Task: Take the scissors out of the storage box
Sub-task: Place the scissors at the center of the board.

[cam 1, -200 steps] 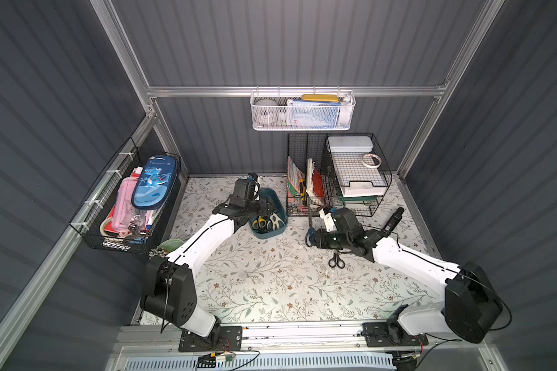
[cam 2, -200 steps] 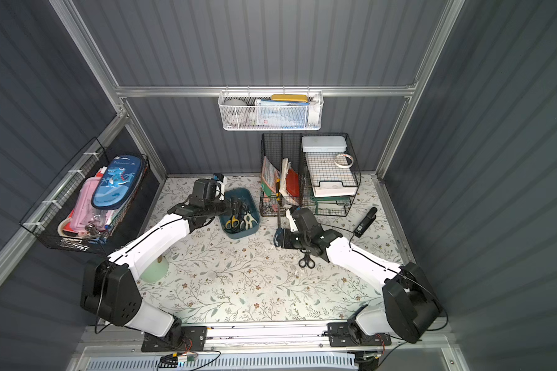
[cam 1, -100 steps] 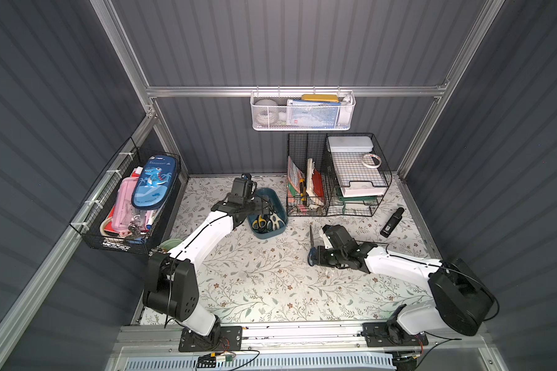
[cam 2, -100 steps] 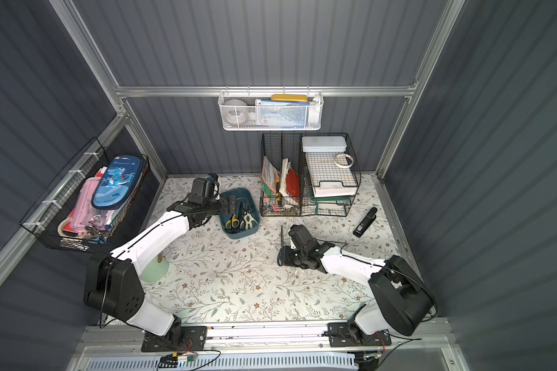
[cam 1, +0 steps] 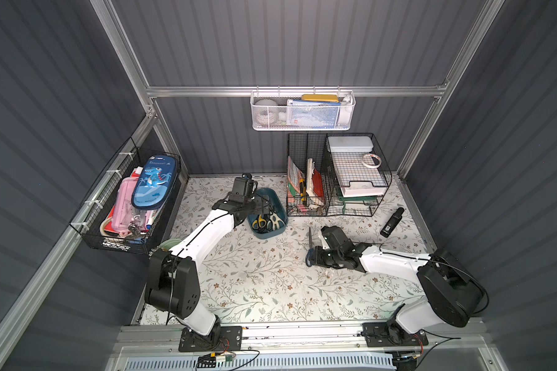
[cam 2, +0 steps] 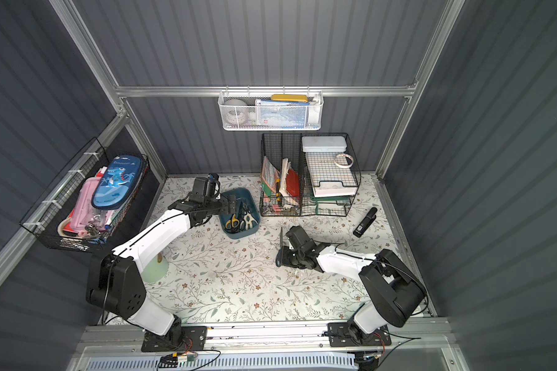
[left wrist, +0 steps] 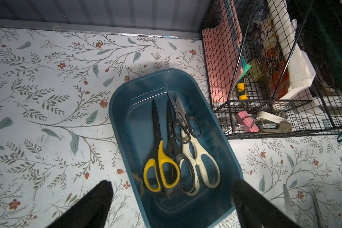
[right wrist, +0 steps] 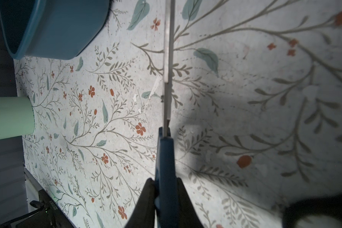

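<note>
Over the last sec the L gripper [left wrist: 172, 185] went from part-open to jaws fully wide, empty, and hangs over the storage box [left wrist: 134, 122]. That looks like set-up for the next pick. Meanwhile the R arm came away from the black wire rack [cam 1: 306, 208] and dropped low toward mid-surface. The R gripper [right wrist: 164, 181] is pinched narrow on the handle of the blue-handled pr [right wrist: 164, 154], blade edge-on and pointing at the back edge. Can't tell if it touches the surface [cam 1: 254, 289] yet. So a second pr is out and about to be set down, w/ most still to go. The box sits near the back edge, left of centre, just beside the rack.

Count:
- 4 prs in the box: yellow-handled pr [left wrist: 160, 152], dark grey-handled pr [left wrist: 171, 136], cream-handled pr [left wrist: 198, 158], small black-handled pr [left wrist: 179, 110], all overlapping.
- 1 pr held, so 5 so far.
- What looked like a black pr lay on the surface by the R arm 1 s ago. Only the R wrist view shows part of it now, prob. under the arm.
- Also 1 box, 2 grippers, 1 rack, 1 black stapler [cam 1: 392, 221] near the right edge, 1 pale-green item [cam 2: 156, 266] near the left edge.
</note>
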Robot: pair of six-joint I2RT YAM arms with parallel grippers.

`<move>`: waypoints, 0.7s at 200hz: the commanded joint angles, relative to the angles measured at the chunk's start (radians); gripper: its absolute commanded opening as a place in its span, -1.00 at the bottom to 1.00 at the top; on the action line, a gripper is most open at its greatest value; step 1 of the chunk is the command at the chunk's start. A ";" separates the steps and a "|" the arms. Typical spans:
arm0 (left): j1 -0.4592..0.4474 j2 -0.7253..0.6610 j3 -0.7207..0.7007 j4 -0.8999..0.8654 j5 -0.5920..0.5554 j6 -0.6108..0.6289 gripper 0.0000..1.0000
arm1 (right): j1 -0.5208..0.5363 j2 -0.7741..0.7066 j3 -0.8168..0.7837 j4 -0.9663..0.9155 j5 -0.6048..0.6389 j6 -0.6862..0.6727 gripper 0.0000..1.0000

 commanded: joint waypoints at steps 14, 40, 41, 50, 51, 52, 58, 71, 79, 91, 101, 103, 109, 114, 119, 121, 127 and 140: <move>0.004 0.018 0.023 -0.025 -0.004 -0.006 0.99 | 0.000 0.044 0.008 -0.032 0.011 0.000 -0.86; 0.004 0.016 0.019 -0.027 -0.008 -0.005 0.99 | -0.002 0.070 0.012 -0.041 0.006 0.003 -0.81; 0.004 0.015 0.019 -0.028 -0.008 -0.005 0.98 | -0.003 0.070 0.012 -0.042 0.006 0.003 -0.81; 0.004 0.014 0.017 -0.028 -0.011 -0.003 0.99 | -0.004 0.075 0.013 -0.047 0.008 0.003 -0.77; 0.004 0.014 0.017 -0.028 -0.011 -0.002 0.99 | -0.005 0.075 0.013 -0.048 0.010 0.003 -0.76; 0.004 0.014 0.017 -0.028 -0.012 -0.002 0.99 | -0.005 0.075 0.012 -0.049 0.011 0.003 -0.76; 0.004 0.013 0.017 -0.028 -0.014 -0.003 0.99 | -0.004 0.076 0.015 -0.060 0.016 0.002 -0.73; 0.004 0.013 0.017 -0.030 -0.018 -0.002 0.99 | -0.005 0.075 0.019 -0.086 0.026 -0.006 -0.67; 0.004 0.013 0.017 -0.030 -0.019 -0.002 0.98 | -0.007 0.069 0.015 -0.098 0.033 -0.009 -0.60; 0.004 0.013 0.018 -0.029 -0.023 -0.004 0.99 | -0.007 0.057 0.008 -0.109 0.051 -0.012 -0.54; 0.004 0.013 0.018 -0.028 -0.026 -0.006 0.99 | -0.009 0.046 0.003 -0.127 0.066 -0.017 -0.46; 0.004 0.013 0.017 -0.028 -0.026 -0.005 0.99 | -0.009 0.045 0.003 -0.131 0.069 -0.018 -0.45; 0.004 0.014 0.018 -0.027 -0.026 -0.006 0.99 | -0.009 0.041 0.003 -0.141 0.076 -0.024 -0.43; 0.005 0.017 0.017 -0.026 -0.027 -0.007 0.99 | -0.009 0.039 0.002 -0.150 0.082 -0.027 -0.41; 0.004 0.019 0.017 -0.025 -0.027 -0.009 0.99 | -0.009 0.034 0.001 -0.156 0.090 -0.030 -0.38; 0.004 0.019 0.017 -0.025 -0.027 -0.009 0.99 | -0.010 0.033 0.001 -0.158 0.091 -0.032 -0.36; 0.004 0.021 0.017 -0.024 -0.025 -0.010 0.99 | -0.010 0.032 -0.002 -0.164 0.097 -0.036 -0.34; 0.004 0.026 0.018 -0.021 -0.024 -0.013 0.99 | -0.013 0.029 0.002 -0.180 0.113 -0.046 -0.30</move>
